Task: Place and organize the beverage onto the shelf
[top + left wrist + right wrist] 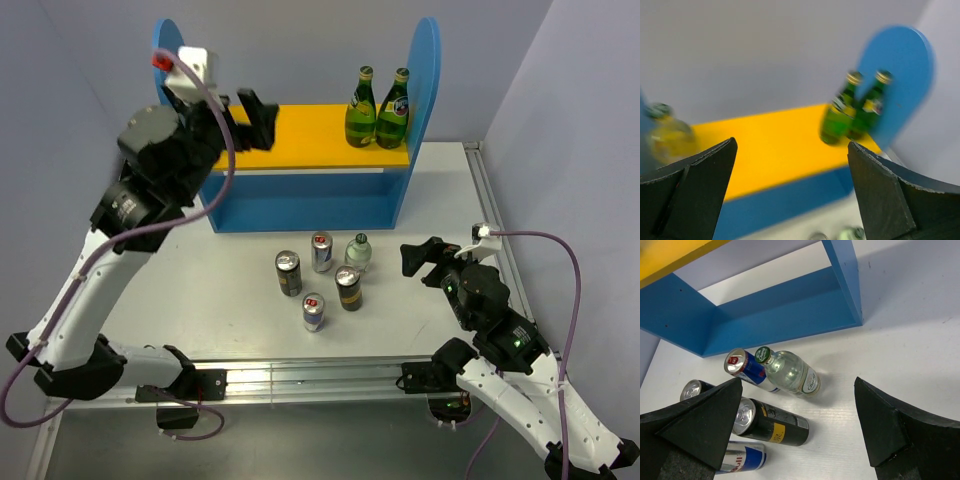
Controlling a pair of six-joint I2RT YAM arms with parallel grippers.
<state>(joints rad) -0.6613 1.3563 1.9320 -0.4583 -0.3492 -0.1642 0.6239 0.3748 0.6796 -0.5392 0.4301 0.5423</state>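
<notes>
Blue two-level shelf (300,195), yellow upper board: two green glass bottles (378,108) at its right end, one pale-yellow bottle (667,137) at its left end (blurred). Just in front of the shelf stand a clear glass bottle (358,252), two dark cans (288,273) and two silver cans (321,251). Left gripper (262,118) is above the shelf's board, jaws spread. Right gripper (418,262) is in front of the shelf's right end, jaws spread.

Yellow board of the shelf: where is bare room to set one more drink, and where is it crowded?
The yellow board is bare in its middle, between a blurred pale bottle on the left and two green bottles at the right end. The blue lower board also looks bare. Crowded: the five drinks clustered on the table before the shelf.
</notes>
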